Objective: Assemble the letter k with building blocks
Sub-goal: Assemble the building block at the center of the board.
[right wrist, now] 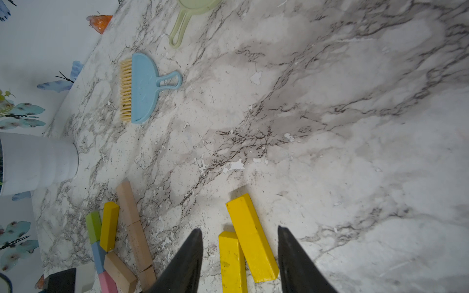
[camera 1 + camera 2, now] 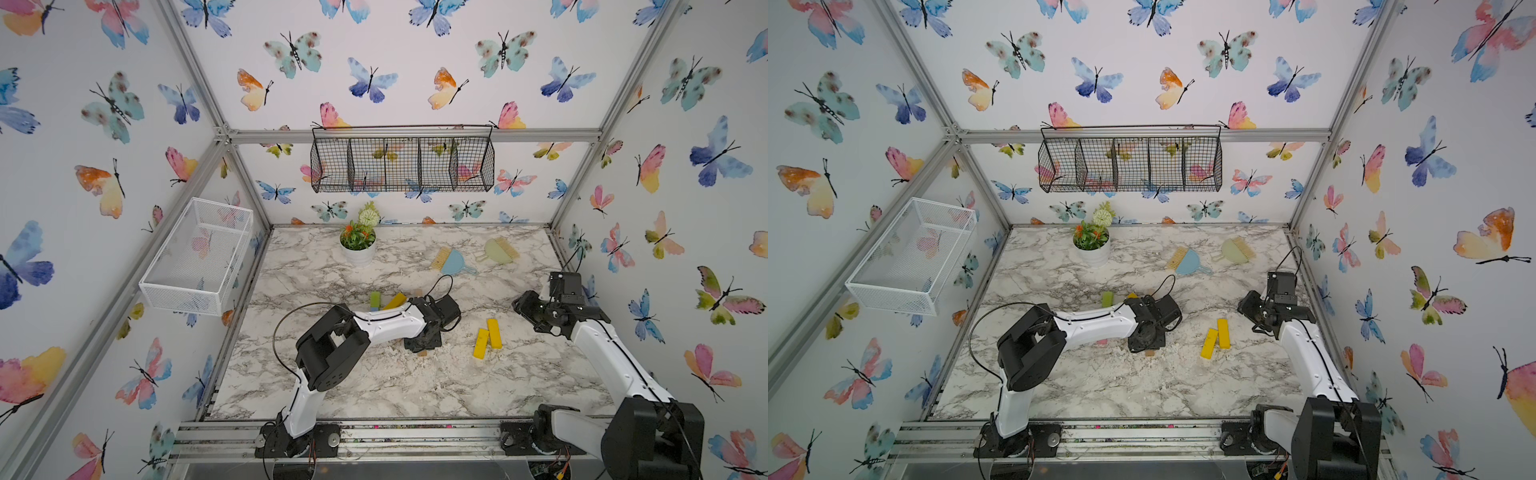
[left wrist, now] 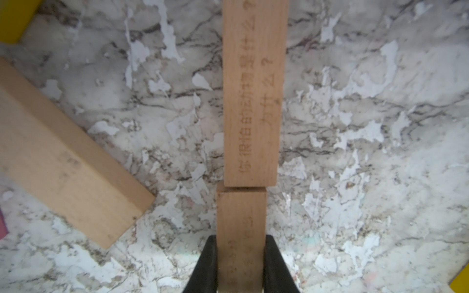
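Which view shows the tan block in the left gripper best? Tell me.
Left wrist view: the tan block fills the foreground, clamped in the left gripper, butted against an engraved tan block. Both top views show only its tip under the gripper. The right wrist view leaves it unclear.

Head count across the desk [image 2: 374, 386] and walls
The right wrist view shows three yellow blocks [image 1: 109, 225] [image 1: 250, 237] [image 1: 232, 261], four tan blocks [image 1: 128, 200] [image 1: 138, 243] [image 1: 147, 276] [image 1: 119, 272], one lime-green block [image 1: 93, 225], one light-blue block [image 1: 97, 253] and one pink block [image 1: 107, 282], ten in all. Both top views show one blue brush [image 2: 453, 262], one green brush [image 2: 496, 251], one plant pot [image 2: 358, 254], one black wire basket [image 2: 402, 164] and one white mesh basket [image 2: 183, 297].
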Controlling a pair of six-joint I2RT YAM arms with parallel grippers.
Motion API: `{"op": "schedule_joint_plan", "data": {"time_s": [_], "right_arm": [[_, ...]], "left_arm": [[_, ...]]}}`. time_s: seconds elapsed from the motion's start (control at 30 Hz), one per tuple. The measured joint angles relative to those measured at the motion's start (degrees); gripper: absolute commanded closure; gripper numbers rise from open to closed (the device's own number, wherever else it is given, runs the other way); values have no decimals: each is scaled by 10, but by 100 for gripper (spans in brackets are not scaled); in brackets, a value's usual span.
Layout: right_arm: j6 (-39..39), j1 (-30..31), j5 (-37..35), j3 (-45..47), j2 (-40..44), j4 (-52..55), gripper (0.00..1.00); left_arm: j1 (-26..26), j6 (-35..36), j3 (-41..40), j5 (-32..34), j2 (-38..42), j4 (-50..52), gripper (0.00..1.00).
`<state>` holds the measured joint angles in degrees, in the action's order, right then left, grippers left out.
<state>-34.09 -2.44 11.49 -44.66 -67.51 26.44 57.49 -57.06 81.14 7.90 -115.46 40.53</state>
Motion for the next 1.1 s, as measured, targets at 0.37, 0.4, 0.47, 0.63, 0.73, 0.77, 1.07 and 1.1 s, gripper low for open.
{"op": "schedule_joint_plan", "data": {"time_s": [0.37, 0.4, 0.47, 0.63, 0.73, 0.77, 1.07, 1.1], "right_arm": [[-2, 0, 4, 3, 0, -2, 50], [-3, 0, 4, 3, 0, -2, 50], [-3, 0, 4, 3, 0, -2, 50], [-3, 0, 4, 3, 0, -3, 50], [-3, 0, 5, 3, 0, -3, 50], [-3, 0, 5, 3, 0, -3, 50], [-3, 0, 6, 3, 0, -3, 50], [-3, 0, 6, 3, 0, -3, 50]], "left_arm": [[0, 5, 4, 0, -4, 4, 100], [0, 5, 4, 0, -4, 4, 100], [0, 5, 4, 0, -4, 4, 100], [0, 5, 4, 0, -4, 3, 100], [0, 5, 4, 0, -4, 3, 100], [0, 5, 3, 0, -4, 3, 100], [0, 7, 3, 0, -4, 2, 100], [0, 7, 3, 0, -4, 2, 100]]}}
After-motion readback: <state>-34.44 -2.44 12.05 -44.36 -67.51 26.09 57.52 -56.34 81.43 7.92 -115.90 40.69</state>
